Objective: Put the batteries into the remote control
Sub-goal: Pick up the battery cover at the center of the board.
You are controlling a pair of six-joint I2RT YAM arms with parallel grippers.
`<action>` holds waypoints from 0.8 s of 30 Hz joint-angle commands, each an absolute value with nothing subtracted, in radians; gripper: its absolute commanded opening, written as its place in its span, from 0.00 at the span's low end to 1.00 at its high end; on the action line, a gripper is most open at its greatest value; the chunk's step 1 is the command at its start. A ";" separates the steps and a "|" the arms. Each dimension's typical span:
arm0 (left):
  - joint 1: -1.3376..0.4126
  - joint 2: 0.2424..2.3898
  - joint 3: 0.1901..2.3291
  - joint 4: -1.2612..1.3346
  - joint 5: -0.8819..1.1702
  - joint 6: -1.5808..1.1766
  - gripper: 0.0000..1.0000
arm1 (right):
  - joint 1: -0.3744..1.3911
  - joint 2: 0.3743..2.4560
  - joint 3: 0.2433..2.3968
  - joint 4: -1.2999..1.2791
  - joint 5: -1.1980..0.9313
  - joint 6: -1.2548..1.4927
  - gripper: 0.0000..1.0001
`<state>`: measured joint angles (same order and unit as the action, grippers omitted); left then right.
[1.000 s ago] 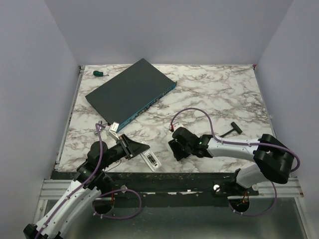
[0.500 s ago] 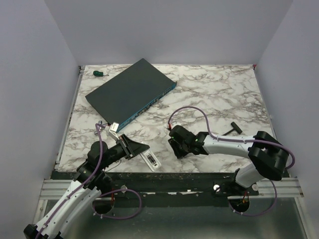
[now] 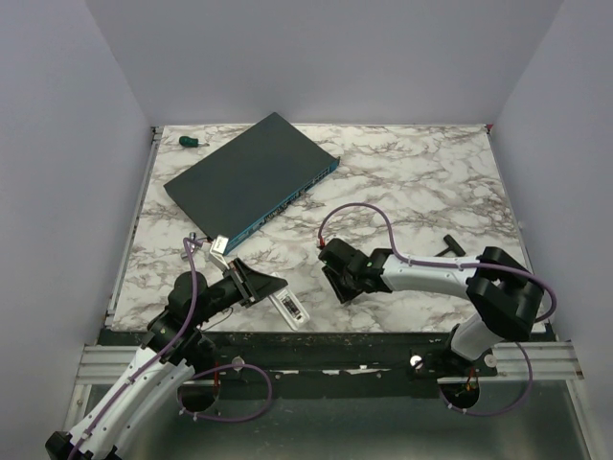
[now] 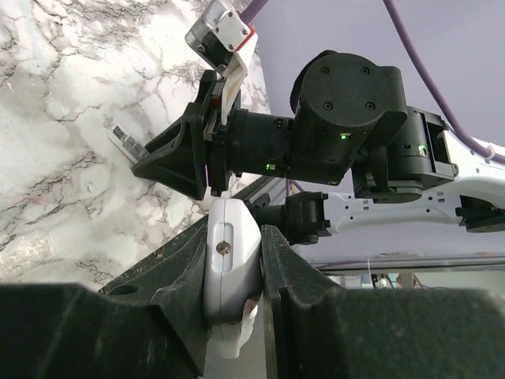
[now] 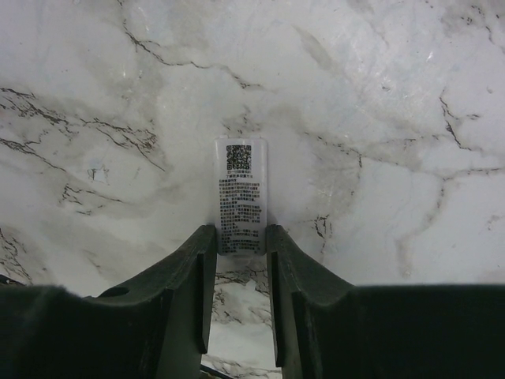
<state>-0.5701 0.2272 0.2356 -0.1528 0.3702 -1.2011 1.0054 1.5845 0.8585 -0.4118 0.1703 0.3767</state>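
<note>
Marble tabletop (image 3: 431,192); left gripper (image 4: 234,230) pinching remote control (image 4: 229,264), steadied at near edge; right gripper (image 5: 239,234) closing on labelled white cover (image 5: 241,189), presumably baring the compartment.

Open marble (image 3: 421,182) centre and far right; blocked far left by dark flat box (image 3: 244,182), right by T-shaped tool (image 3: 448,247), near edge by left gripper (image 4: 234,233) clamping remote control (image 4: 230,268), right gripper (image 5: 240,237) closing on white cover (image 5: 240,185).

On my marble table (image 5: 379,118), a white labelled cover (image 5: 241,185) lies flat between the jaws of the right gripper (image 5: 240,234). The dark box (image 3: 251,177) sits well beyond them.
</note>
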 commanded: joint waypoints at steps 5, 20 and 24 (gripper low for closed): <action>-0.564 0.216 0.250 -0.138 0.355 -1.210 0.00 | 1.002 1.629 0.879 -0.455 0.184 0.396 0.29; -0.561 0.267 0.237 -0.086 0.333 -1.214 0.00 | 1.002 1.337 0.948 -0.543 0.161 0.387 0.20; -0.560 0.294 0.206 -0.040 0.300 -1.242 0.00 | 1.003 1.292 1.027 -0.627 0.136 0.364 0.19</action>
